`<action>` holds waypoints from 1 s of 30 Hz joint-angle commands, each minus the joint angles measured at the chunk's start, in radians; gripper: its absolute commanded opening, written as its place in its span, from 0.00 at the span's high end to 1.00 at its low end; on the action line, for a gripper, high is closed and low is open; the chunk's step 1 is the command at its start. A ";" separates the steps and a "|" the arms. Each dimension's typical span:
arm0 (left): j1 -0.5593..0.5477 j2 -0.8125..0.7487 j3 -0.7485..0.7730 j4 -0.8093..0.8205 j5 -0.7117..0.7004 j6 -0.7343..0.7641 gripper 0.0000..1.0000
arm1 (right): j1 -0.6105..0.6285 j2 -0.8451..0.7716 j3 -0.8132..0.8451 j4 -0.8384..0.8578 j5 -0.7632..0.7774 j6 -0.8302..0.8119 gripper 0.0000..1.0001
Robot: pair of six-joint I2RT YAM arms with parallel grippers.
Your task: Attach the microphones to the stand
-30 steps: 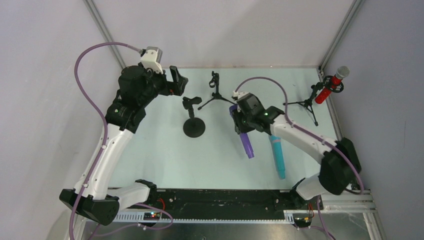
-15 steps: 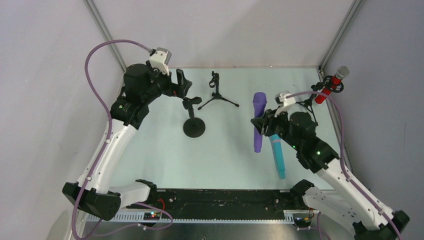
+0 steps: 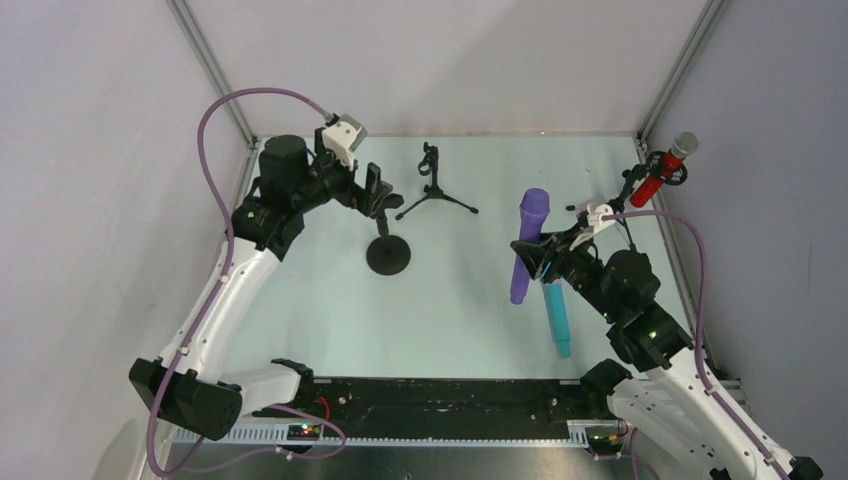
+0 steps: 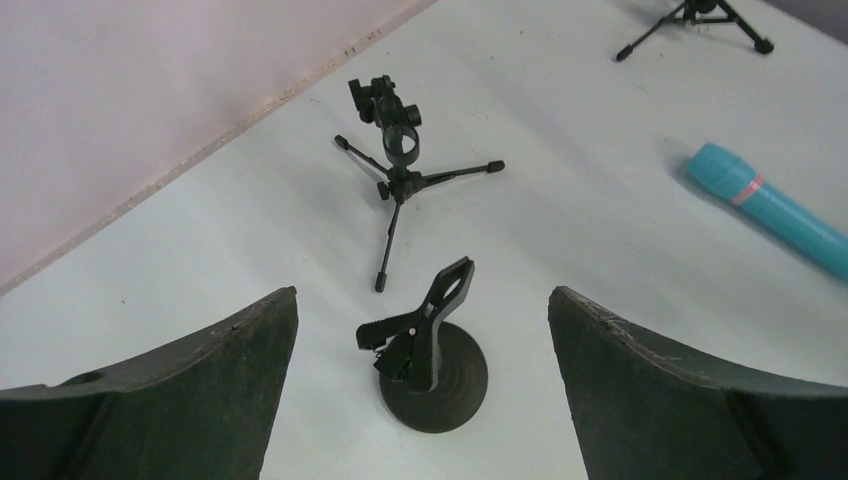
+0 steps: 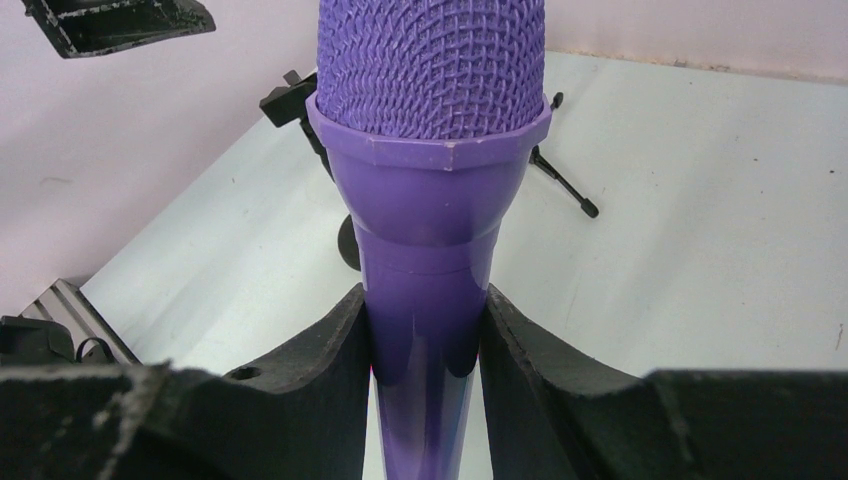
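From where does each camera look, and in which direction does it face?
Top external: above and behind the arms, facing down on the table; both arms show, the right tool shut on the purple microphone.
Left wrist: on the left arm, facing down at the round-base stand and tripod stand; the open left tool shows, its fingers framing the view.
Right wrist: on the right arm, facing along the purple microphone clamped between its fingers.
Shared: top external and left wrist both show the teal microphone lying on the table.
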 commanded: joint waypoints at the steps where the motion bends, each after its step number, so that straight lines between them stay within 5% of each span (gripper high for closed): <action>1: 0.006 -0.078 -0.048 0.031 0.057 0.157 0.02 | -0.007 -0.016 -0.007 0.035 -0.021 -0.021 1.00; 12: 0.007 -0.051 -0.115 -0.049 0.064 0.399 0.02 | -0.027 -0.058 -0.040 0.030 -0.040 -0.002 1.00; 30: -0.060 0.244 0.049 -0.141 -0.096 0.458 0.02 | -0.066 -0.076 -0.068 0.011 -0.071 0.019 1.00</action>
